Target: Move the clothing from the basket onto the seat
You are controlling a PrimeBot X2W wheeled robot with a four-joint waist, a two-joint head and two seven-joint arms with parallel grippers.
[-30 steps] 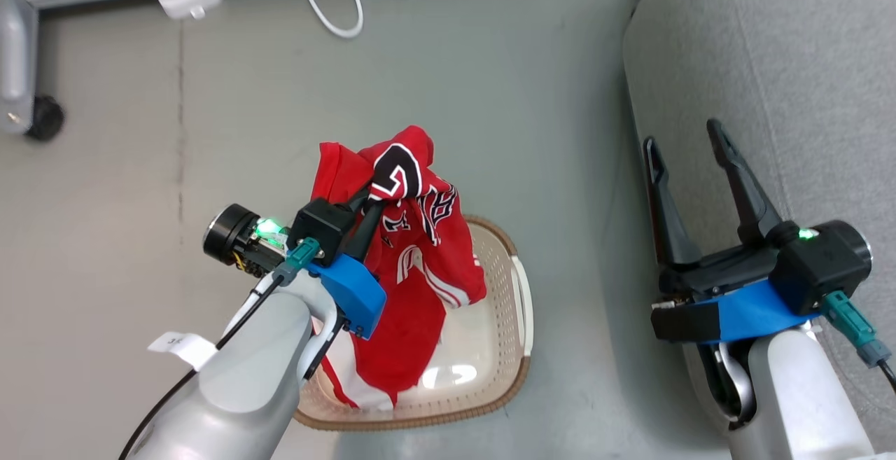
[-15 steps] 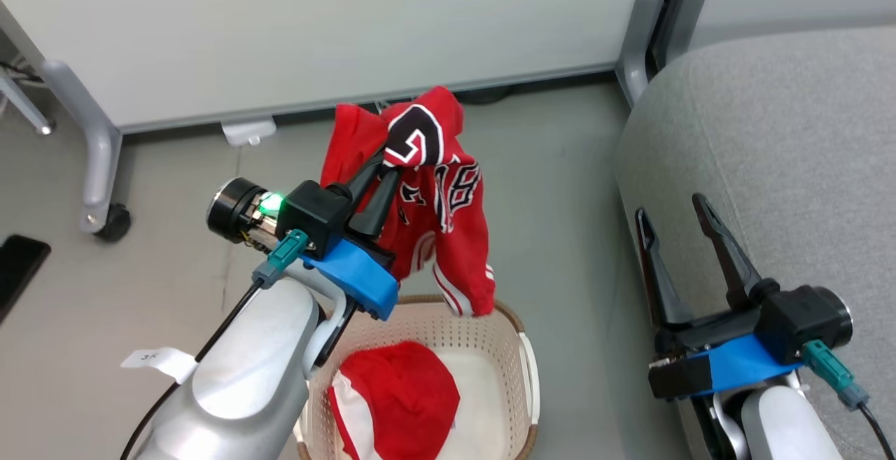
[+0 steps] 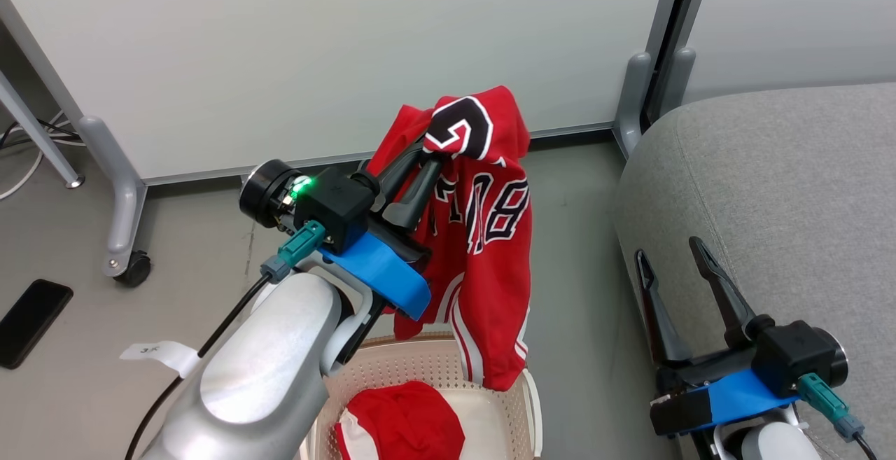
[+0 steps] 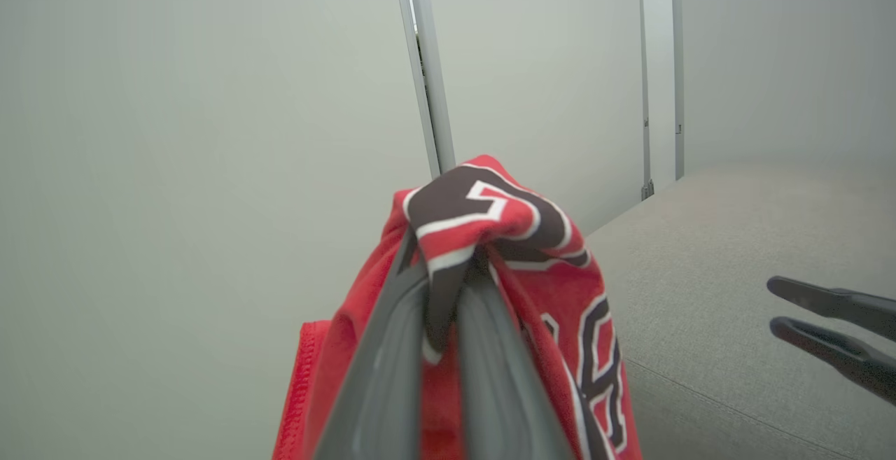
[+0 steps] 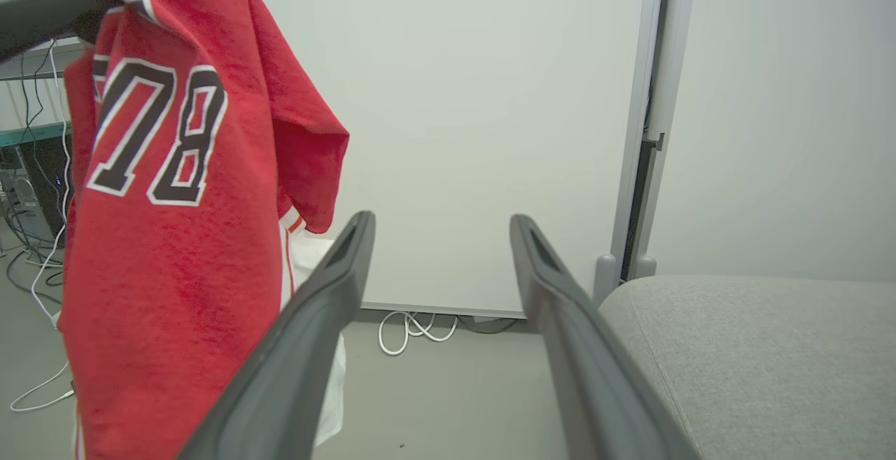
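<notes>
At frame centre, left gripper [image 3: 425, 159] clamps the jersey [image 3: 483, 236], raised since a second ago; hem nearly clears the basket [image 3: 420, 365], so right gripper taking hold of the jersey looks next. Right gripper [image 3: 668, 250] spread, empty.

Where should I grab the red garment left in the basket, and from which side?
Likely the raised hump of the red garment, pinched from straight above: it lies bunched inside the basket, whose walls block a sideways approach. The right gripper is open and free; the left gripper holds the jersey.
</notes>
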